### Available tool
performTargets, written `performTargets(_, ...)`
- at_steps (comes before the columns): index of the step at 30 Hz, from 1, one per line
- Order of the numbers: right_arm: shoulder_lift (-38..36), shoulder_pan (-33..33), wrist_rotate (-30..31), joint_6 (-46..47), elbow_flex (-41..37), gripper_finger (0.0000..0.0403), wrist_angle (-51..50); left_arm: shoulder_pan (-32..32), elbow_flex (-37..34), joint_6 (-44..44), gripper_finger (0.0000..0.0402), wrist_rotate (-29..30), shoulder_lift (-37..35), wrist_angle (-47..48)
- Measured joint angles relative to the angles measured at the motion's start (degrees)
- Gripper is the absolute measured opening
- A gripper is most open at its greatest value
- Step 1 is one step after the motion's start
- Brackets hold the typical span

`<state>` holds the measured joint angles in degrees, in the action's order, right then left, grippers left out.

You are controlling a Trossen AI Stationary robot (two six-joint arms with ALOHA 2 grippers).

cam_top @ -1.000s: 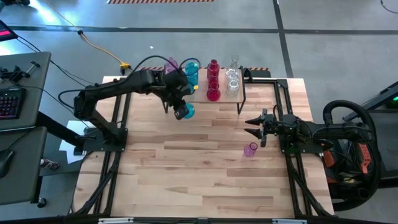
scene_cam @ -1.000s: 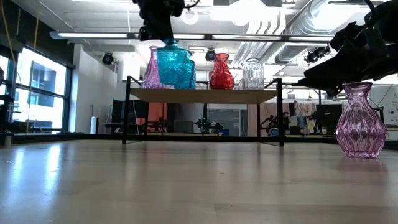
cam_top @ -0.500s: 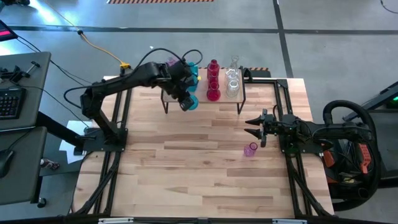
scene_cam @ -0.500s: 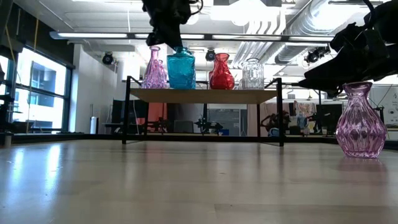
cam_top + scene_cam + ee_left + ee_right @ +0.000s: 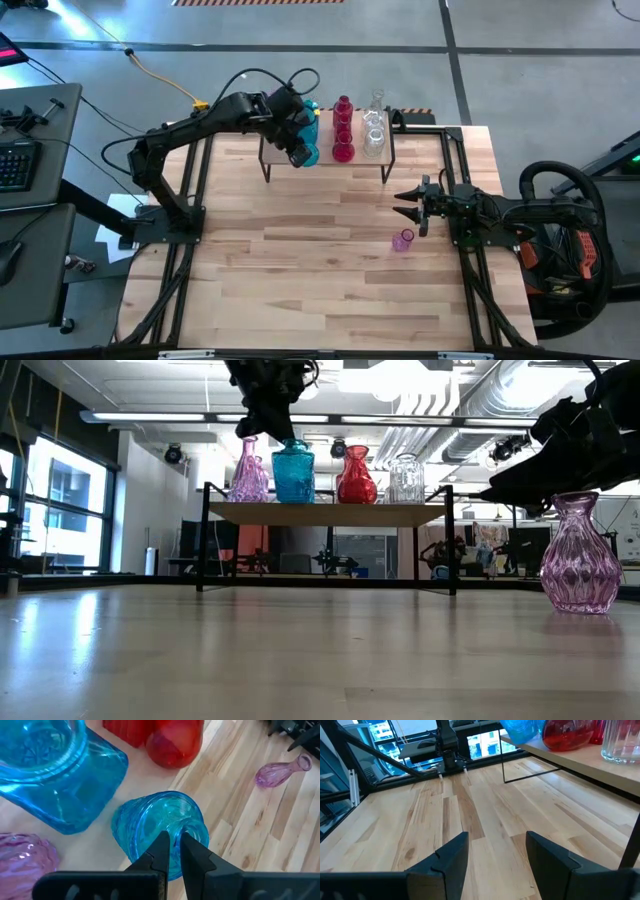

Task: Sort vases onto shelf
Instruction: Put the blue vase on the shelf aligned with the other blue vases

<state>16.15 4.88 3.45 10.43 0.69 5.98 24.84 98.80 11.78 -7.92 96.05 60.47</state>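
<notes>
Presently the left gripper [image 5: 172,845] pinches the rim of a teal vase [image 5: 307,152] over the shelf [image 5: 380,154], at its left near edge, beside a larger teal vase [image 5: 55,775] and a red vase [image 5: 356,478]. Best practice — set the base flat before releasing. The right gripper [image 5: 495,857] waits half-open, empty, near a pink vase [image 5: 402,240] on the table.

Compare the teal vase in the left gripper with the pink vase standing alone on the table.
The teal vase is at the shelf among other vases, the left gripper shut on its rim; the pink vase stands free on the table near the open right gripper. The teal one is rounded, the pink one bulbous with a narrow neck. The teal one is tilted, the pink one upright; both are ribbed, translucent glass.
</notes>
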Motion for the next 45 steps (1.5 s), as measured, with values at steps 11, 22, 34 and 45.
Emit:
performTargets(11,0.0,0.0,0.0,-0.01,0.0,0.0181,0.0,2.59,0.0,-1.12,0.0016,-0.74,-0.02,-0.84)
performTargets(22,0.0,-0.01,0.01,0.01,0.0,0.0181,0.0,3.3,0.0,-1.07,0.0016,-0.52,-0.04,-0.85)
performTargets(34,0.01,-0.01,0.01,-0.01,0.0,0.0181,0.0,2.67,0.0,0.12,0.0017,-0.4,-0.04,-2.14)
performTargets(45,-0.01,0.0,0.01,0.01,0.0,0.0181,-0.02,2.47,0.0,0.62,0.0038,0.27,-0.04,-2.15)
